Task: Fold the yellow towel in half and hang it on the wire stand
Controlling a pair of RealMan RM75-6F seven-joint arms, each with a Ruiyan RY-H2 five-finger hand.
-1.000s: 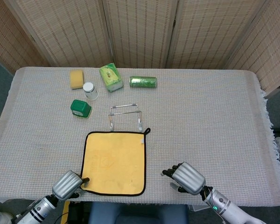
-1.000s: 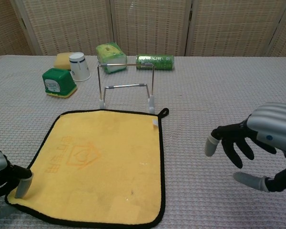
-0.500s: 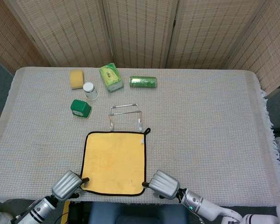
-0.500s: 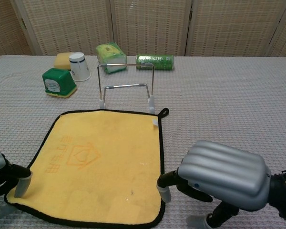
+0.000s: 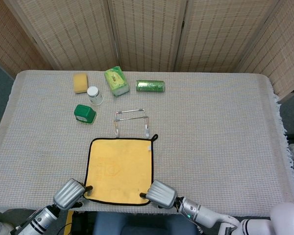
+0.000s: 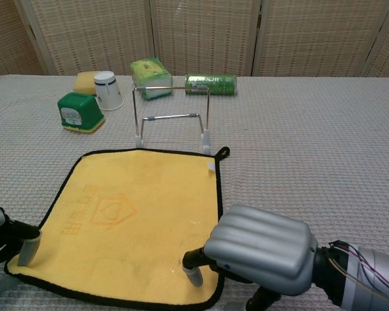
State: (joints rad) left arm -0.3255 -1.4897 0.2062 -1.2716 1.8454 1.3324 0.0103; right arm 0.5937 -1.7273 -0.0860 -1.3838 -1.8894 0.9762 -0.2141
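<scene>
The right robot hand [image 6: 259, 249] has swung in from open table at the towel's 3 o'clock side and now sits at the near right corner of the yellow towel [image 5: 120, 169], a fingertip [image 6: 194, 275] pressed down on the cloth just inside the black hem. A thumb tip shows below the ribbed grey shell, but I cannot tell whether the corner is actually pinched or only touched. The left robot hand [image 5: 68, 193] has kept its place at the near left corner, fingertip [image 6: 26, 250] resting on the edge; whether it grips is equally unclear.

With both hands now at the near corners, the fold looks ready to begin: my judgement is that the next move is to lift both corners and carry them toward 12 o'clock, over to the far hem.

The towel lies flat and square, a soft napped cloth with a dark bound border, a faint embossed emblem near the middle and a small black loop at the far right corner. Just beyond its far edge at 12 o'clock stands the wire stand [image 6: 172, 115], thin bright metal rods bent into a low frame with pale feet. The table [image 5: 220, 127] wears a grey woven cover.

Further off, around 11 o'clock, sit a green box [image 5: 84, 113], a white cup [image 5: 93, 94], a yellow sponge [image 5: 80, 82], a green tissue pack [image 5: 116, 80] and a green can [image 5: 150, 86] lying on its side.
</scene>
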